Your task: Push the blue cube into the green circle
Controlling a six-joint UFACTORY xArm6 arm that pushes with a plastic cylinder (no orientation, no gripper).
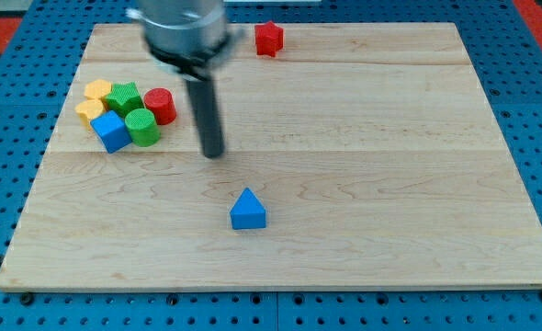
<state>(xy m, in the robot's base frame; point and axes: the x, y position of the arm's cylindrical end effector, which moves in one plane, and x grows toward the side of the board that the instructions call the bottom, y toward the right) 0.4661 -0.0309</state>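
Note:
The blue cube (111,131) lies at the view's left, touching the green circle (142,127) on its right. My tip (214,153) is to the right of this cluster, well apart from both. Around them sit a green star-shaped block (123,97), a red cylinder (160,106) and two yellow blocks (96,90) (89,110).
A blue triangular block (248,210) lies below my tip near the view's middle. A red block (269,38) sits at the top edge of the wooden board (390,138). Blue pegboard surrounds the board.

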